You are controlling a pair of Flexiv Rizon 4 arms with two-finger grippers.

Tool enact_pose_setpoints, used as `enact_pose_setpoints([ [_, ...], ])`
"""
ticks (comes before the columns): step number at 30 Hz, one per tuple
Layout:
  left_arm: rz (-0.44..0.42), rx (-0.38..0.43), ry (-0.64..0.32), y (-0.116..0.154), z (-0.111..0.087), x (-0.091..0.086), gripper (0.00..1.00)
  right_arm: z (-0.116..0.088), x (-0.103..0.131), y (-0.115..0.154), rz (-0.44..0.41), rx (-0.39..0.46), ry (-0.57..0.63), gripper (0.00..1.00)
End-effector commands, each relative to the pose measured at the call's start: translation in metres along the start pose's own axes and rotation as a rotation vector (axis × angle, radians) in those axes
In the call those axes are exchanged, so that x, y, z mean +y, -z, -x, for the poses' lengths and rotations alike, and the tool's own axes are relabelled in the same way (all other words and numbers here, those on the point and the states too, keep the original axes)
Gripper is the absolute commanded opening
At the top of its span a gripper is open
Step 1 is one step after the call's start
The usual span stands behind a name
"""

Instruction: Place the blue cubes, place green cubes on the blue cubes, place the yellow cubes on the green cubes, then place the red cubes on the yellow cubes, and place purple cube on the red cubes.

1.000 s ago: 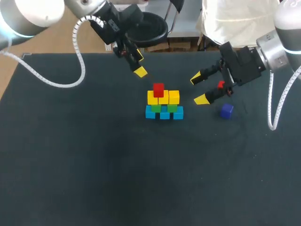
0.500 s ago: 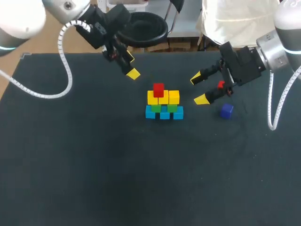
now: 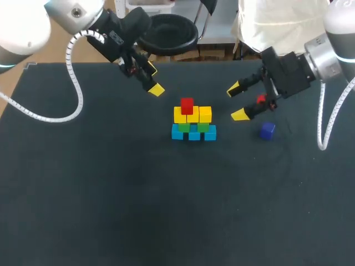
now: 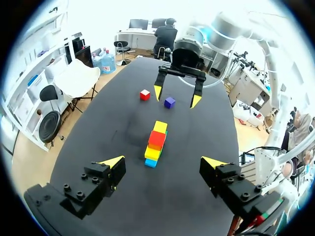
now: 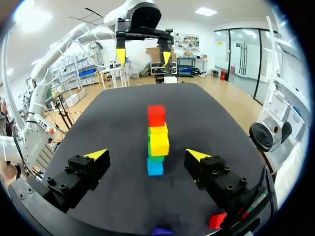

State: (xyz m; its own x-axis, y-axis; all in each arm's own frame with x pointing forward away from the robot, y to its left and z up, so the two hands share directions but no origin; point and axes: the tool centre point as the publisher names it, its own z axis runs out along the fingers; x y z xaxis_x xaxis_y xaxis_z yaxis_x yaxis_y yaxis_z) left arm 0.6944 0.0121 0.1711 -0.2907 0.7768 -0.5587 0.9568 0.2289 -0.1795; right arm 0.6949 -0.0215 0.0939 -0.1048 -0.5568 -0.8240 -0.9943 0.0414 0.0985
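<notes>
Left gripper [image 3: 153, 79], wide open and empty, backs off from the stack, leaving one red cube [image 3: 187, 105] atop the yellow cubes [image 3: 204, 114], while the wide-open right gripper [image 3: 236, 102] hangs beside the purple cube [image 3: 267, 130] and the spare red cube [image 4: 144, 94], likely next.

Illumination: bright, diffuse, from overhead. The matte black counter [image 3: 111, 194] renders uniformly dark. A faint, soft-edged shadow lies beside the stack of coloured cubes [image 4: 156, 142] in the left wrist view.
</notes>
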Motion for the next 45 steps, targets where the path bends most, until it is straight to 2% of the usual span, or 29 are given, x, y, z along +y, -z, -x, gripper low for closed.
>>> enact_pose_setpoints([
  [1, 0.0, -0.002, -0.002, 0.0, -0.001, 0.0, 1.0, -0.006, 0.018, 0.031, -0.057, 0.031, -0.015, 1.0],
  [3, 0.0, -0.002, -0.002, 0.0, -0.001, 0.0, 1.0, -0.013, 0.018, 0.043, -0.073, 0.004, -0.01, 1.0],
  [5, 0.0, -0.002, -0.002, 0.0, -0.001, 0.0, 1.0, -0.021, 0.019, 0.054, -0.092, 0.035, -0.004, 1.0],
  [9, 0.0, -0.002, -0.002, 0.0, -0.001, 0.0, 1.0, -0.039, 0.017, 0.069, -0.099, 0.038, -0.002, 1.0],
  [11, 0.0, -0.002, -0.002, 0.0, -0.001, 0.0, 1.0, -0.048, 0.014, 0.074, -0.085, 0.016, 0.009, 1.0],
  [13, 0.0, -0.002, -0.002, 0.0, -0.001, 0.0, 1.0, -0.056, 0.009, 0.078, -0.058, 0.048, 0.001, 1.0],
  [15, 0.0, -0.002, -0.002, 0.0, -0.001, 0.0, 1.0, -0.063, 0.007, 0.085, -0.039, 0.033, -0.008, 1.0],
  [32, 0.0, -0.002, -0.002, 0.0, -0.001, 0.0, 1.0, -0.063, 0.007, 0.085, -0.039, 0.033, -0.008, 1.0],
  [34, -0.061, -0.054, -0.024, -0.001, -0.001, 0.004, 1.0, -0.063, 0.007, 0.085, -0.039, 0.033, -0.008, 1.0],
  [38, -0.046, -0.12, -0.041, -0.002, -0.004, 0.008, 1.0, -0.063, 0.007, 0.085, -0.039, 0.033, -0.008, 1.0],
  [41, -0.091, -0.139, -0.081, -0.008, -0.005, 0.007, 1.0, -0.063, 0.007, 0.085, -0.039, 0.033, -0.008, 1.0],
  [45, -0.051, -0.124, -0.097, -0.013, -0.008, 0.008, 1.0, -0.063, 0.007, 0.085, -0.039, 0.033, -0.008, 1.0],
])
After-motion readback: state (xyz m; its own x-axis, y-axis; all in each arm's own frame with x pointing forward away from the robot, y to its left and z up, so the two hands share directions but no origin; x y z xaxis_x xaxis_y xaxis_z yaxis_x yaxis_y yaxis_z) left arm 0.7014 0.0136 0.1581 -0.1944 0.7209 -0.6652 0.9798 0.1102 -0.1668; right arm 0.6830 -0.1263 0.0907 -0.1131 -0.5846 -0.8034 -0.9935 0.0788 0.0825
